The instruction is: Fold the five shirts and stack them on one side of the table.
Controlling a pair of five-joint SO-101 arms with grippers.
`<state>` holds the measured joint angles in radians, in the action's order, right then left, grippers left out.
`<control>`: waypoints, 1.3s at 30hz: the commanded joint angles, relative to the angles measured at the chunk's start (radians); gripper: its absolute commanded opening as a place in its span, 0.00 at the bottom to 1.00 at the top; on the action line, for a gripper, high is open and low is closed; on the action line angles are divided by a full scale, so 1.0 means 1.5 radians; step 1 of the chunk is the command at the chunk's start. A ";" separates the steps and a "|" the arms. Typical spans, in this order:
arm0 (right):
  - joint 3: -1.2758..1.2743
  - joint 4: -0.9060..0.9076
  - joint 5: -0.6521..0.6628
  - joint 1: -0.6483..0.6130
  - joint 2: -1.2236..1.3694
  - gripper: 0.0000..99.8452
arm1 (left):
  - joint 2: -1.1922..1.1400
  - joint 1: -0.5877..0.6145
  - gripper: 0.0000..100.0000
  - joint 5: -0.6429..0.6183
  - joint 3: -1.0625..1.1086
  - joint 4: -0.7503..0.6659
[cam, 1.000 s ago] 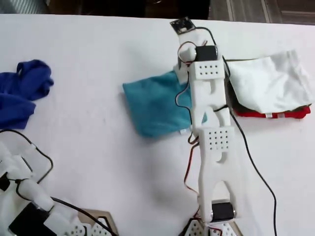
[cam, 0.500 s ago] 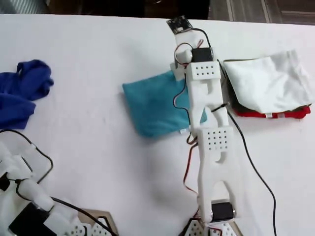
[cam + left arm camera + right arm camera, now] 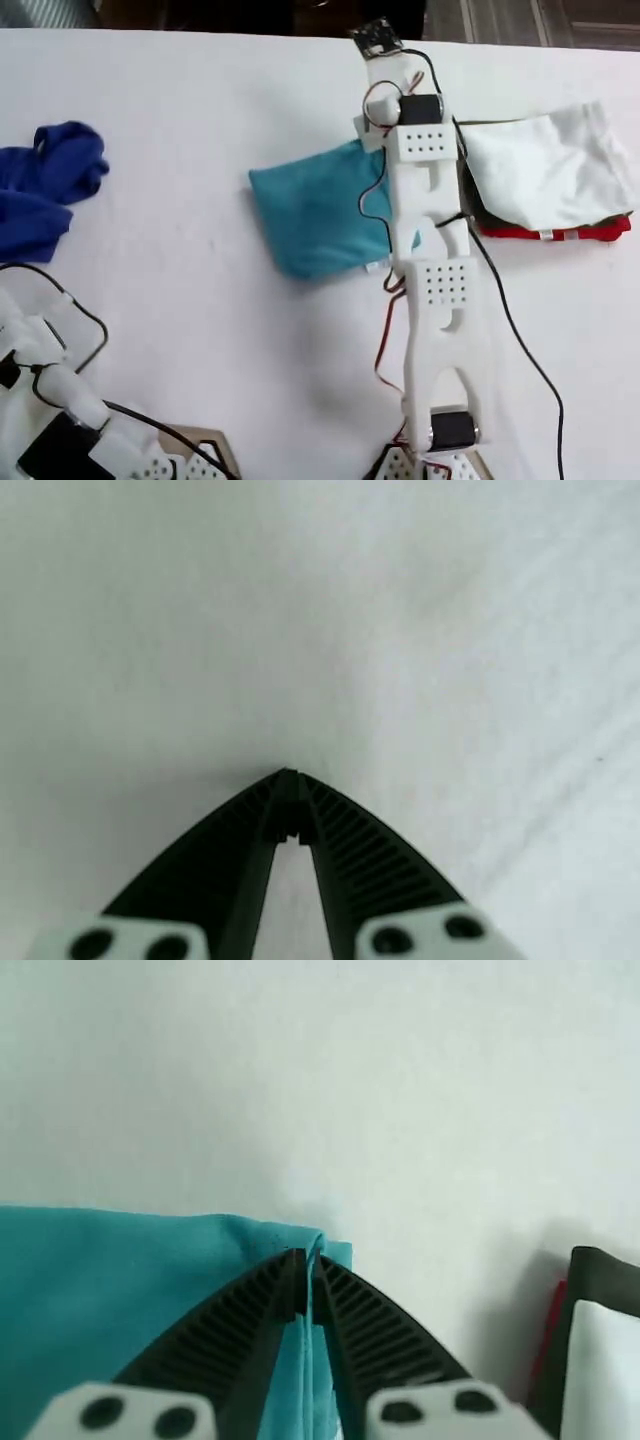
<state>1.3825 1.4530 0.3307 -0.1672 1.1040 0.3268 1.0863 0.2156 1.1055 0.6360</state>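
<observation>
A folded teal shirt lies mid-table in the high view. The right arm stretches over its right edge. In the right wrist view my right gripper is shut on the teal shirt's corner. To the right sits a stack: a white shirt on top, a dark one and a red shirt beneath; the white shirt, the dark shirt and the red shirt show again at the edge of the right wrist view. A crumpled blue shirt lies at the far left. My left gripper is shut over bare white table.
The left arm's base and cables occupy the near-left corner. A black cable runs across the table right of the right arm. The white table has free room at the back left and the middle front.
The right arm's wrist shifted slightly left and back, then returned right; the teal shirt barely moved. The left arm has stayed still.
</observation>
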 commanded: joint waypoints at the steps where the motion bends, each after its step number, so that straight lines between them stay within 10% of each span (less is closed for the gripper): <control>1: 0.027 0.049 0.001 0.004 -0.009 0.10 | 0.016 -0.003 0.03 0.000 -0.001 -0.004; 39: 0.154 0.031 0.082 0.021 0.068 0.13 | 0.015 -0.003 0.03 0.000 -0.002 -0.004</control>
<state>1.5420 1.4791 0.4381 -0.1611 1.2681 0.3268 1.0863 0.2156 1.1055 0.6360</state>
